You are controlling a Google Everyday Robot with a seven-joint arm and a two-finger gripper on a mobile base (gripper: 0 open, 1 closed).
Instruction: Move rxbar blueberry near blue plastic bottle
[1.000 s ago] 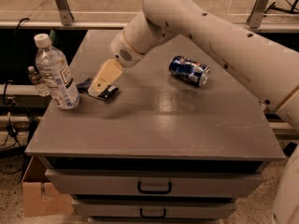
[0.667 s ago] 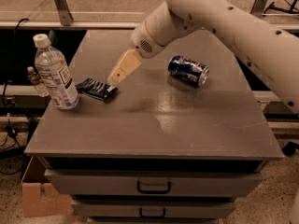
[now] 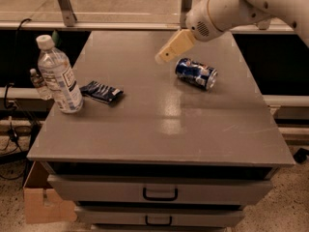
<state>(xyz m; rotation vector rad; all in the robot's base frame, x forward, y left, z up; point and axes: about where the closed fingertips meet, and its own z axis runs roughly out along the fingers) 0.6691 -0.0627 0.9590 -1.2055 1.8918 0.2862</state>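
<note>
The rxbar blueberry [image 3: 102, 91], a small flat dark navy wrapper with white marks, lies on the grey table top [image 3: 159, 124] at the left. It lies just right of the blue plastic bottle [image 3: 59, 75], a tall clear bottle with a white cap that stands upright at the left edge. My gripper [image 3: 161, 57] hangs in the air above the table's far middle, up and to the right of the wrapper and just left of a blue can. It holds nothing.
A blue soda can [image 3: 196, 73] lies on its side at the right of the table. A tiny clear bottle [image 3: 37, 83] stands behind the big bottle. Drawers [image 3: 159, 193] sit below the front edge; a cardboard box [image 3: 46, 204] is on the floor at left.
The gripper has left the wrapper next to the bottle and moved up and to the right, away from it, toward the can. The wrapper stays flat on the table.
</note>
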